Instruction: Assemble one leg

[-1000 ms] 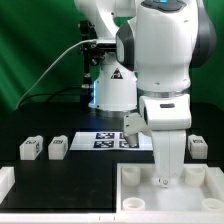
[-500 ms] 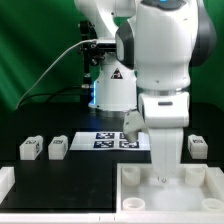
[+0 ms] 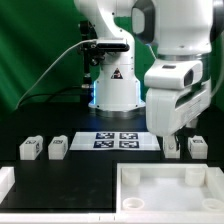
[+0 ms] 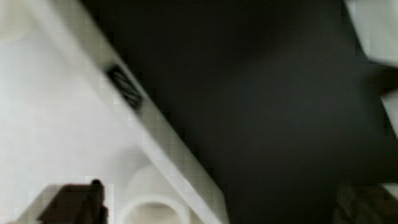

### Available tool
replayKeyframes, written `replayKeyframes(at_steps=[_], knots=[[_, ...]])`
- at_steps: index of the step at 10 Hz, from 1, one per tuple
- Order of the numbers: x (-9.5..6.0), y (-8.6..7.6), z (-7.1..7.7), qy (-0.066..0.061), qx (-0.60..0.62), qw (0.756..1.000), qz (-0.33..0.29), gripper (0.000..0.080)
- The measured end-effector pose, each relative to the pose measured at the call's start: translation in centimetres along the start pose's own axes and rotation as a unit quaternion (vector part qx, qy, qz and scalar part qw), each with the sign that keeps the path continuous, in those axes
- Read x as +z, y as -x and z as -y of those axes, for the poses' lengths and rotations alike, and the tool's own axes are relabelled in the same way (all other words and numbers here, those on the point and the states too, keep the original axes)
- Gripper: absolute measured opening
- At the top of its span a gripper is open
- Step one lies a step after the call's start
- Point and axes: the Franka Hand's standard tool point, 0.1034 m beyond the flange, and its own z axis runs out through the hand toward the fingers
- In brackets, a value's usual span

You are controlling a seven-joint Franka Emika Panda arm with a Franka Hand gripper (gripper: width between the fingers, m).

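Several small white legs with tag marks stand on the black table. Two are at the exterior view's left [image 3: 29, 149] [image 3: 57, 148] and two at its right [image 3: 172, 149] [image 3: 197, 147]. My gripper [image 3: 172, 133] hangs just in front of the right legs. In the wrist view my gripper [image 4: 217, 206] is open and empty. Its dark fingers [image 4: 71, 203] stand wide apart over the rim of the large white tray-like piece [image 4: 54, 120]. A round socket [image 4: 157, 211] in that piece shows close to one finger. No leg shows in the wrist view.
The large white tray-like piece [image 3: 135, 186] lies at the front of the table. The marker board [image 3: 115, 140] lies behind it in front of the arm's base [image 3: 113, 90]. Another white part [image 3: 5, 180] sits at the front left edge.
My gripper has lifted out of the tray-like piece and moved up and to the exterior view's right. It now hangs in front of the right-hand legs.
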Motion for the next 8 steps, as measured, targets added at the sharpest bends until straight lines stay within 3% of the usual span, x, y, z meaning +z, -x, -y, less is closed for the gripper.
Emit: replayKeyframes(at_steps=[3, 4, 6, 7, 8], knots=[[0.2, -0.2, 0.6, -0.008, 0.160, 0.987, -0.002, 0.0649], [0.3, -0.9, 2.6, -0.009, 0.229, 0.973, -0.001, 0.0649], [1.3, -1.9, 5.9, -0.023, 0.357, 0.934, -0.008, 0.0649], [2.2, -1.9, 6.7, -0.024, 0.357, 0.934, -0.017, 0.0649], [2.3, -1.2, 6.6, -0.031, 0.345, 0.938, 0.017, 0.0649]])
